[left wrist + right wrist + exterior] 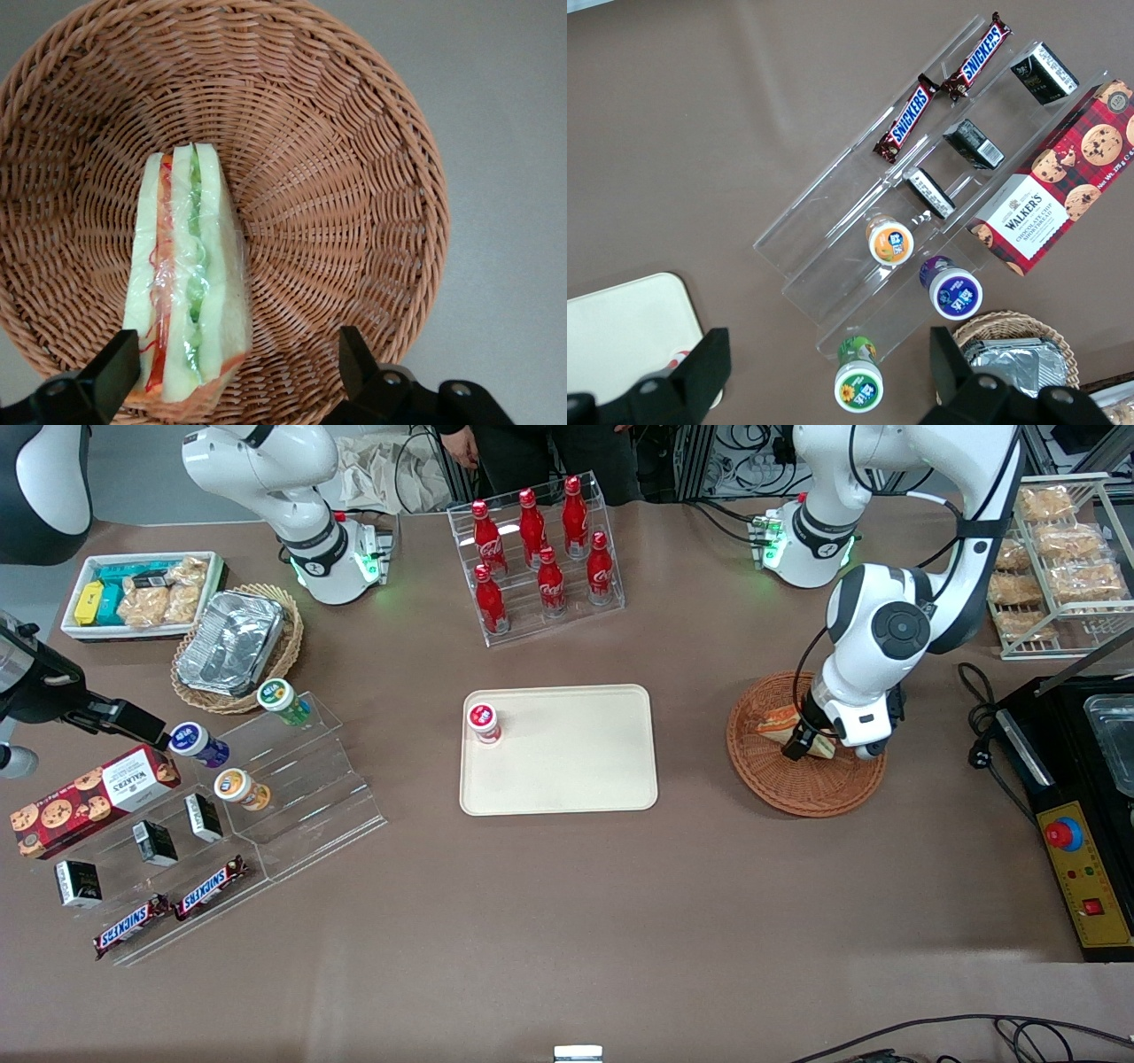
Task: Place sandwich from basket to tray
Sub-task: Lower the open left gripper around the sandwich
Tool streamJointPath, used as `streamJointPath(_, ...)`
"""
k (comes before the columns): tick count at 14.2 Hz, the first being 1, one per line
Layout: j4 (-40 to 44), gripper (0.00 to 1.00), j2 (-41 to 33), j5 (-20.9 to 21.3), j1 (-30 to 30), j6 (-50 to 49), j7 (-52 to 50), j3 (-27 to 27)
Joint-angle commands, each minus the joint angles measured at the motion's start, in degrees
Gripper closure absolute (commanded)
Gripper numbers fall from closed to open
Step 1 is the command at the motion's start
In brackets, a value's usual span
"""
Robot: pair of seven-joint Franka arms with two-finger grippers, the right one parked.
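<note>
The sandwich (pixel 778 720) (pixel 186 274) is a plastic-wrapped wedge of white bread with orange, red and green layers. It lies in the round reddish-brown wicker basket (pixel 797 793) (pixel 354 177) toward the working arm's end of the table. My gripper (pixel 811 744) (pixel 235 363) hangs above the basket and is open. In the wrist view, the sandwich's wide end shows between the fingers, close to one finger (pixel 115 367) and well apart from the second one (pixel 354 354). The cream tray (pixel 567 779) lies flat at the table's middle, beside the basket.
A small red-capped cup (pixel 484 722) stands on the tray's corner. A clear rack of cola bottles (pixel 540 558) stands farther from the front camera than the tray. A wire shelf of bagged pastries (pixel 1054 567) and a black control box (pixel 1085 868) flank the basket.
</note>
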Motion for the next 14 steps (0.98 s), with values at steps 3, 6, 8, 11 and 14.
streamJointPath(3,0.8,0.00,-3.1,1.0,-0.4,-1.2,-1.0,0.2)
streamJointPath(6,5.6,0.00,-4.0,0.9,-0.3,-8.3,-1.0,0.2)
streamJointPath(8,6.8,0.00,-6.4,0.9,-0.1,-12.1,-0.6,0.2)
streamJointPath(11,6.2,0.00,-8.2,0.9,-0.3,-13.6,-0.9,0.2)
streamJointPath(14,3.2,0.00,-7.7,0.7,-0.2,-9.5,-1.1,0.2)
